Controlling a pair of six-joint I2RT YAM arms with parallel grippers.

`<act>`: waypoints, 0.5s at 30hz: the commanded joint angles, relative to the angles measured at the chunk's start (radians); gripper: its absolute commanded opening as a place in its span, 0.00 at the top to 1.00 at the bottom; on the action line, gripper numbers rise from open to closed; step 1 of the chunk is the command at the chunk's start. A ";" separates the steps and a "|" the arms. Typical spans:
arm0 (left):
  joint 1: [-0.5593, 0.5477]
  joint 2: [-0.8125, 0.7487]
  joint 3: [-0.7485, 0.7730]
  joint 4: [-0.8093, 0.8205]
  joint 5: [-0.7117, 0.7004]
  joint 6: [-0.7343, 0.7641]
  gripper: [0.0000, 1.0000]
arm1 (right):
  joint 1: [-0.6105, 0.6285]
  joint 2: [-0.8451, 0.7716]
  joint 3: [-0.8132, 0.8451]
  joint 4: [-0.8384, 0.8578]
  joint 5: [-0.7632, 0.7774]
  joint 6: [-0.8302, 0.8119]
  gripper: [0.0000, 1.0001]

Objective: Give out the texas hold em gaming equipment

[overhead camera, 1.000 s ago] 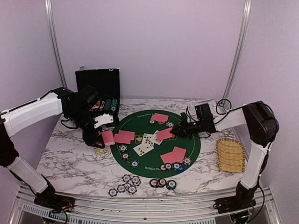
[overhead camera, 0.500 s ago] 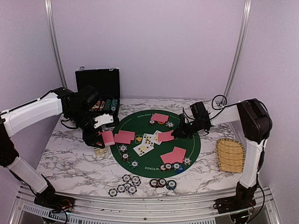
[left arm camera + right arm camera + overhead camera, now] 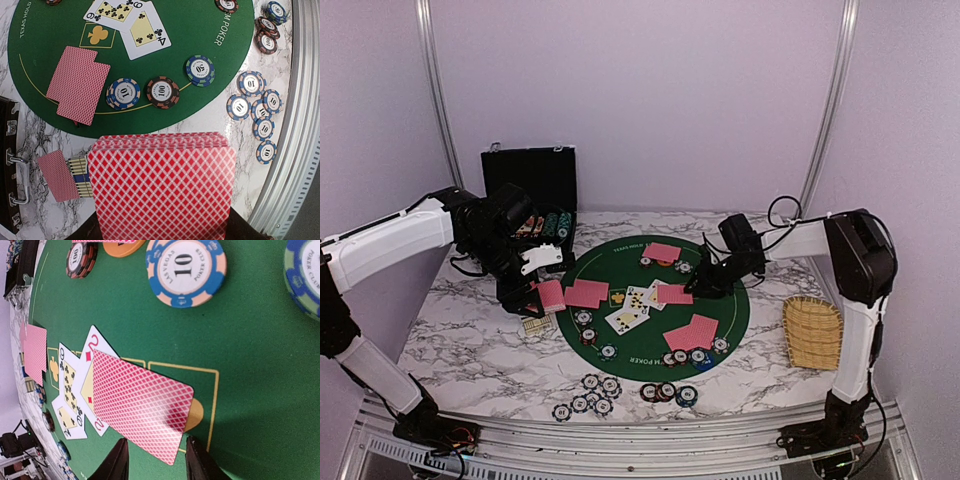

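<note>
Over the green mat (image 3: 240,365), the right gripper (image 3: 157,442) stands with its fingers apart. A red-backed card (image 3: 142,405) lies face down just ahead of it, near corner between the fingertips and far edge overlapping the face-up cards (image 3: 70,390); we judge it free, not gripped. The deck of red-backed cards (image 3: 162,185) sits clamped in the left gripper (image 3: 525,290) at the mat's left edge, so any further card lies to the right gripper's left, across the mat.

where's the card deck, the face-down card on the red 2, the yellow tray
card deck (image 3: 162,185): left wrist view, top card's back
face-down card (image 3: 142,405): right wrist view, middle of its back
yellow tray (image 3: 813,330): top external view, bare woven floor
</note>
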 commanded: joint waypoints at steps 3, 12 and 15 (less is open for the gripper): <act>0.006 -0.029 0.010 -0.022 0.019 0.007 1.00 | 0.022 -0.125 0.019 -0.007 0.058 0.032 0.49; 0.006 -0.015 0.017 -0.019 0.020 -0.009 1.00 | 0.222 -0.212 -0.031 0.313 -0.104 0.263 0.28; 0.006 -0.014 0.017 -0.020 0.024 -0.013 1.00 | 0.294 -0.187 -0.045 0.488 -0.155 0.380 0.25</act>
